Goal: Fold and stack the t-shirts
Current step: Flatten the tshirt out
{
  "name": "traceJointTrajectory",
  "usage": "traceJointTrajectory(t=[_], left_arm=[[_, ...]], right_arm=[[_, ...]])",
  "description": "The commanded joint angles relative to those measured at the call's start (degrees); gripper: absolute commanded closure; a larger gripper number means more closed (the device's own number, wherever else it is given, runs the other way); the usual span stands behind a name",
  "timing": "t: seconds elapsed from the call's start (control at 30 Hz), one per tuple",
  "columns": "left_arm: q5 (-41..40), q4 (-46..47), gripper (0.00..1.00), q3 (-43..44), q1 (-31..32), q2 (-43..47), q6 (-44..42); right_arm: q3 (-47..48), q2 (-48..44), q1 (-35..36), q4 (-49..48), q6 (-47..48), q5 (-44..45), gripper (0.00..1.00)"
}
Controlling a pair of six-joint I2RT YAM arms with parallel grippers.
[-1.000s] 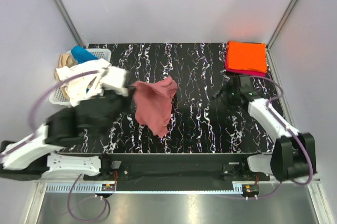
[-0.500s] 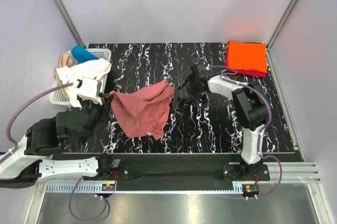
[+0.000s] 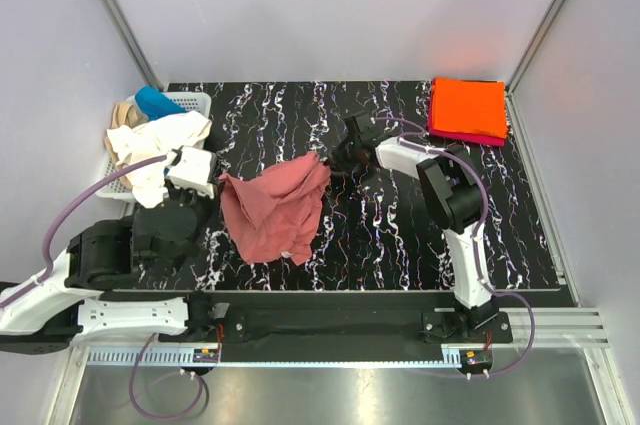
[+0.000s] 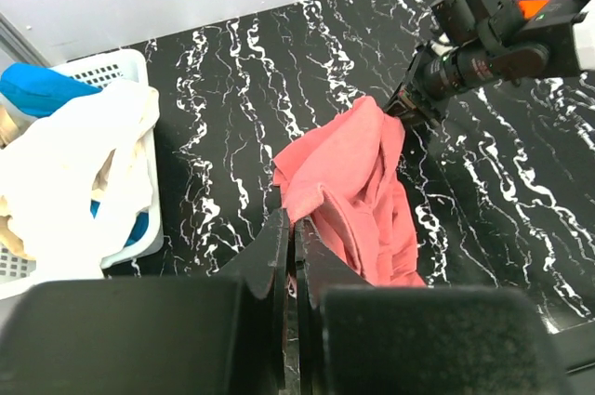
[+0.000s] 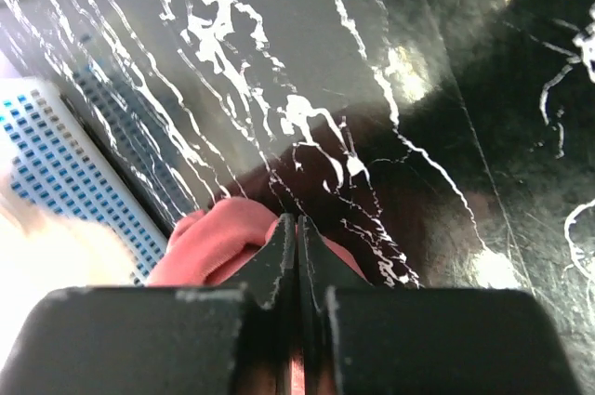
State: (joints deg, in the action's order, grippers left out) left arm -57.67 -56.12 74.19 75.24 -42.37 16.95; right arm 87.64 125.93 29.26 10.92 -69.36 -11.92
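The left gripper (image 3: 219, 181) and right gripper (image 3: 334, 159) each pinch a corner of the pink shirt (image 3: 275, 210), held between them mid-table. A heaped basket (image 3: 192, 102) stands just to its left. A folded orange shirt (image 3: 468, 108) lies in the far right corner.

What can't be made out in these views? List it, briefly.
Top view: the magenta shirt shows only an edge under the orange shirt.
Top view: the basket has its lower contents buried under the white shirt.
Right wrist view: the basket is blurred at the left edge.
All views: the pink shirt is bunched, so its collar and sleeves are indistinguishable.
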Motion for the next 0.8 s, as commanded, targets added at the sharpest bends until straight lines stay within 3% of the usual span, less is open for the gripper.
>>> traceJointTrajectory(t=[0.0,0.2,0.37,0.47,0.57,0.7,0.73,0.77], left_arm=[[-4.3,3.1,1.0,2.5,-0.2,-0.8,-2.3],[-2.3,16.0,1.0,9.5,-0.8,-7.5,-18.6],[-1.9,16.7,1.0,19.7,-1.5,-18.1,-22.9],[-1.7,15.7,1.0,18.3,-1.6,-19.8,-20.3],[-3.0,8.5,1.0,12.1,-2.9,-19.2,-9.9],[5.6,5.1,1.0,-0.1,-7.2,-14.2,0.0],[6.8,4.6,1.0,-2.6,-8.0,-13.1,1.5],[8.0,3.8,1.0,-6.9,-10.0,-12.1,3.9]], right_arm=[[1.6,-6.4,-1.6,-2.0,4.4,-1.2,1.0],[1.4,-28.0,-10.4,13.2,18.8,11.6,1.0],[0.2,-42.6,-11.5,25.0,26.8,22.7,1.0],[-6.1,-48.6,-11.6,29.6,27.3,25.1,1.0],[-16.2,-53.7,-11.7,29.7,27.0,26.2,1.0],[-26.3,-55.1,-11.5,27.6,27.3,25.5,0.99],[-27.8,-54.7,-11.6,27.4,27.5,25.3,0.96],[-30.0,-53.9,-11.5,27.8,27.9,25.0,0.8]])
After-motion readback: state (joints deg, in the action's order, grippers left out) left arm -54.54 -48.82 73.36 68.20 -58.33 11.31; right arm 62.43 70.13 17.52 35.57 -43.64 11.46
